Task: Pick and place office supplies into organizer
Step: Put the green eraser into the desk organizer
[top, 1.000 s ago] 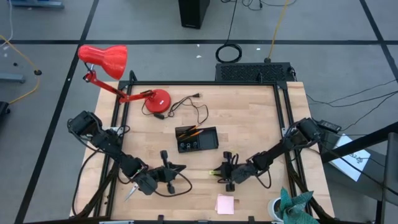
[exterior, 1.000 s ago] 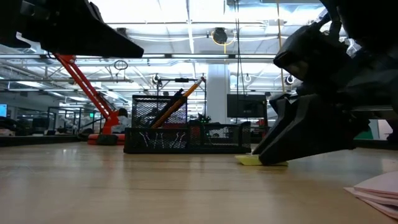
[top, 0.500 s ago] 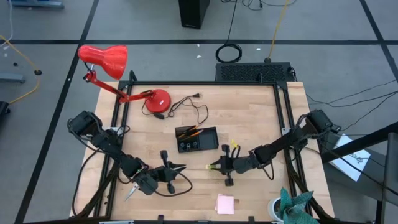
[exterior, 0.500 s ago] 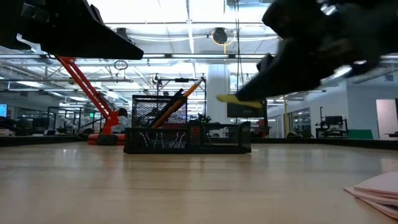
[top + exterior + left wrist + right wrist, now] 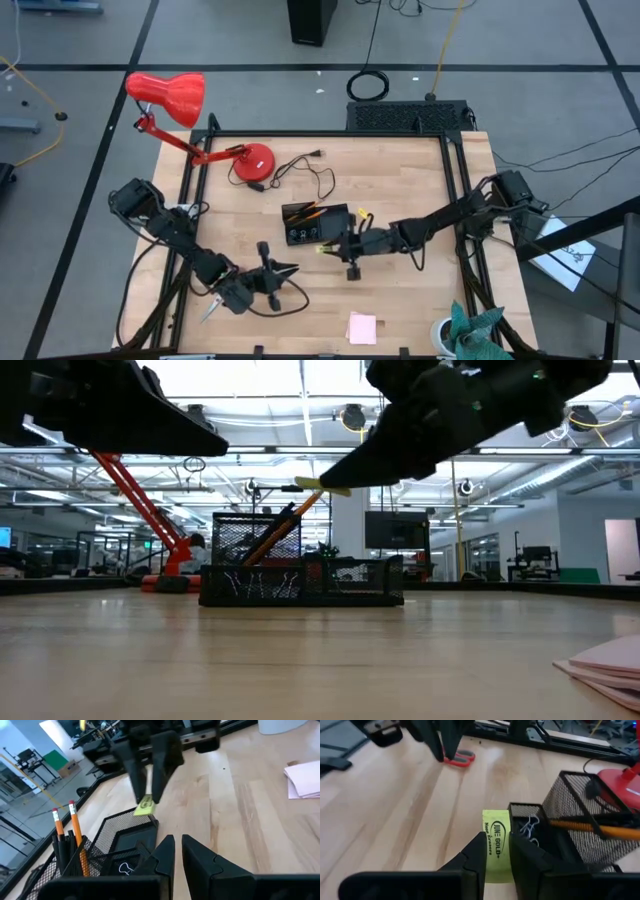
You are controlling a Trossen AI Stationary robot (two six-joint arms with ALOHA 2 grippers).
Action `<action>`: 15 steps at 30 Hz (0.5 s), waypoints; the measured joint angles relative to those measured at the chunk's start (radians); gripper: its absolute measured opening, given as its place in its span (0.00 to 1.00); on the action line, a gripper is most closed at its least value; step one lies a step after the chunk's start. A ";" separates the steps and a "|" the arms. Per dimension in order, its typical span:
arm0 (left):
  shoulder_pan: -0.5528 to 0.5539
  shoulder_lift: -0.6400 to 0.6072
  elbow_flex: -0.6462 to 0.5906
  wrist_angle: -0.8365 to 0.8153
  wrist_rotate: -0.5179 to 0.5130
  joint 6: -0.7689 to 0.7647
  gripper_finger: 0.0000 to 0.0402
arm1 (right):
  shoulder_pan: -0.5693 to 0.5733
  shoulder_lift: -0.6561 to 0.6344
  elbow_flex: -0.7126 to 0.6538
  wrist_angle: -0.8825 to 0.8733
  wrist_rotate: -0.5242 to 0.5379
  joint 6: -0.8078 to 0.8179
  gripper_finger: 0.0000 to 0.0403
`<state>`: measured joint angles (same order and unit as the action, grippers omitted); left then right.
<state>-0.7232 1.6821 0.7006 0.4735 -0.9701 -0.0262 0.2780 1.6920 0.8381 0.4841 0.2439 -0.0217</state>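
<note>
One light, stiff yellow eraser point(image 5: 496, 845) sat pinched by its end in my right gripper point(image 5: 496, 851), beside the organizer point(image 5: 315, 224); left gripper point(image 5: 174, 851) slightly open, empty.

Small yellow item point(image 5: 496, 845) printed in black with what reads "MINE GOLD", first word unsure, a smaller line beneath starting "Neon", the rest not legible, no other readable text

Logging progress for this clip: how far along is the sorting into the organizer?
Done: orange pencils and binder clips sit in the organizer. In hand: the right gripper holds the yellow eraser beside the organizer. Left: red-handled scissors near the left gripper and the pink sticky-note pad lie on the table.
</note>
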 joint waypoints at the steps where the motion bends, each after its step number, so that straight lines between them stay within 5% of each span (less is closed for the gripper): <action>1: -0.003 0.000 0.000 0.000 0.000 0.006 0.10 | -0.012 0.003 0.004 0.004 -0.014 -0.002 0.16; 15: -0.020 -0.051 0.000 0.012 -0.026 0.055 0.10 | -0.125 0.132 0.092 0.088 -0.145 -0.075 0.15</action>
<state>-0.7429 1.6308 0.7006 0.4854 -0.9962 0.0292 0.1529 1.8235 0.9298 0.5723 0.0986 -0.0966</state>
